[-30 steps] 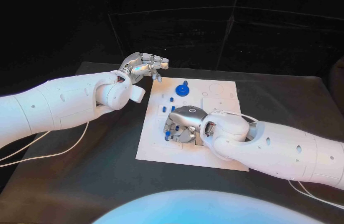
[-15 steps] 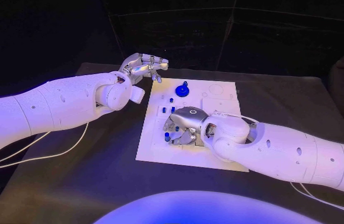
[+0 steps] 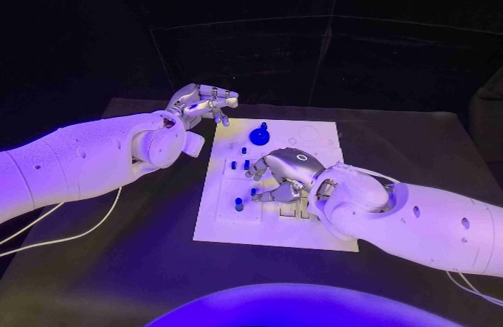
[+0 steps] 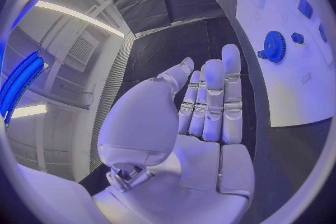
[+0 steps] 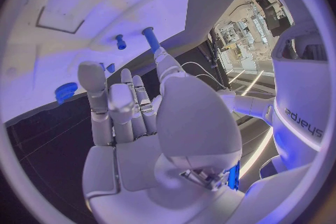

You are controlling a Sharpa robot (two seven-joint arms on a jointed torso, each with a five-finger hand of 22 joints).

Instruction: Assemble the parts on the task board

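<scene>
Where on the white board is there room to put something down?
The board's near strip, in front of the right hand, looks bare. The middle is crowded with small blue parts under that hand; the gear sits at the far end.

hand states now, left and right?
Left hand: open, fingers straight, holding nothing, off the task board.
Right hand: over the board; partly open, holding nothing.

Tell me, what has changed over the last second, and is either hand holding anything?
The right hand has lifted a little above the task board, and its fingers have opened; it holds nothing. The whole picture shifted slightly, so the camera moved. The left hand stays off the board's far left corner, open, holding nothing. The blue gear and the small blue parts lie as before.
</scene>
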